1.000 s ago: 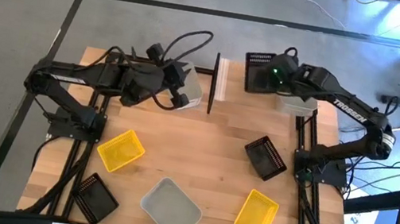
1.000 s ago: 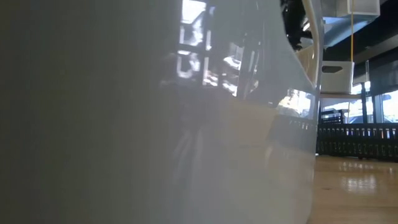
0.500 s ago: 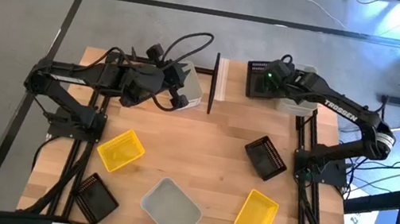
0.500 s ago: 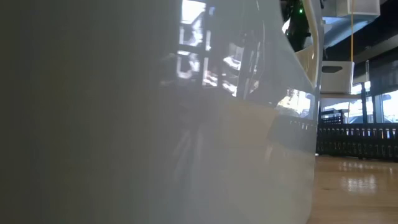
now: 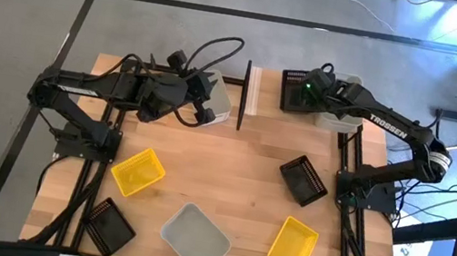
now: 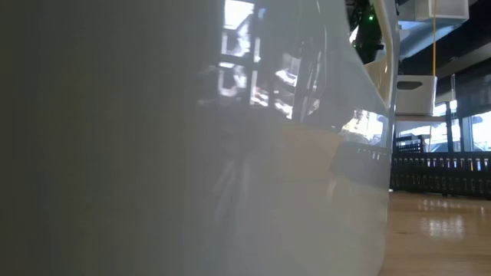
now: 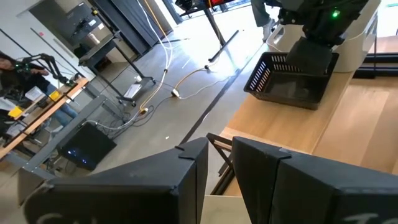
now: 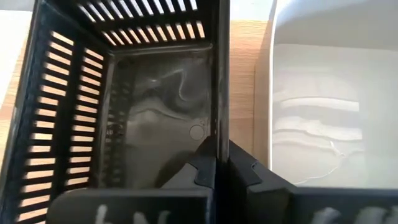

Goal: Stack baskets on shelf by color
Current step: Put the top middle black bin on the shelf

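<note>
From above, the wooden worktop (image 5: 230,174) carries baskets scattered around both arms. At the far edge, between the arms, the shelf (image 5: 249,95) shows as a pale plank with a thin black post. The right claw (image 5: 306,92) is over a black basket (image 5: 294,91) at the far edge, just right of the shelf, pinching its wall. A whitish basket (image 5: 340,120) sits just beside that black one, on its right. The left claw (image 5: 209,107) is at the far edge left of the shelf, over another whitish basket (image 5: 219,99). Nearer the front lie a yellow basket (image 5: 138,172) on the left, a second black basket (image 5: 109,226) at the near left corner, a third whitish basket (image 5: 194,237) at the front middle, a second yellow basket (image 5: 293,245) to its right, and a third black basket (image 5: 304,179) right of centre.

The low view is almost filled by a pale whitish wall right at the lens; a strip of worktop and a black slatted basket (image 6: 441,184) show at the right.

In the left wrist view, the left claw's fingers (image 7: 186,180) stand a little apart with nothing between them; far off, the right arm is at the black basket.

In the right wrist view, the right claw's fingers (image 8: 205,165) are closed on the black basket's wall, one inside and one outside, with the whitish basket alongside.
</note>
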Robot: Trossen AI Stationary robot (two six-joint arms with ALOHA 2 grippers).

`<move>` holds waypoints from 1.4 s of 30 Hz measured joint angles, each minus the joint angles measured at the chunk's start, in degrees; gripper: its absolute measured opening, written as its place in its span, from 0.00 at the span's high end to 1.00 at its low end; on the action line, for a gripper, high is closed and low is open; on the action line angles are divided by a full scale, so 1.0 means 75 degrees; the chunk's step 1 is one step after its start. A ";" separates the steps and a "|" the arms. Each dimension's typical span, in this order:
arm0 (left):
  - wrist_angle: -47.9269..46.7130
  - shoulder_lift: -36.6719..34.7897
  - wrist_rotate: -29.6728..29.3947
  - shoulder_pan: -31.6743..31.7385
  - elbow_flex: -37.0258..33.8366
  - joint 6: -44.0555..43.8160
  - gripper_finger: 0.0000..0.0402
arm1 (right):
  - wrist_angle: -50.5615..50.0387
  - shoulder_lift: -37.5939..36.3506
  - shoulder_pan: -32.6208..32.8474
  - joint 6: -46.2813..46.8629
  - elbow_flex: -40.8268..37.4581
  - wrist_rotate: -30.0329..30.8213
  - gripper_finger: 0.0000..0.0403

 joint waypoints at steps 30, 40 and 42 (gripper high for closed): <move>-0.0337 0.0000 -0.0006 0.0006 0.0000 -0.0386 0.83 | 0.1210 -0.0017 0.1128 -0.1996 0.1189 0.0414 0.86; -0.1175 0.0003 0.0017 0.0300 0.0000 -0.1355 0.83 | 0.3000 0.0585 0.1612 -0.3143 0.0724 -0.1195 0.86; -0.1237 0.0003 0.0012 0.0318 0.0000 -0.1416 0.83 | 0.2965 0.0721 0.1609 -0.3163 0.0672 -0.1359 0.86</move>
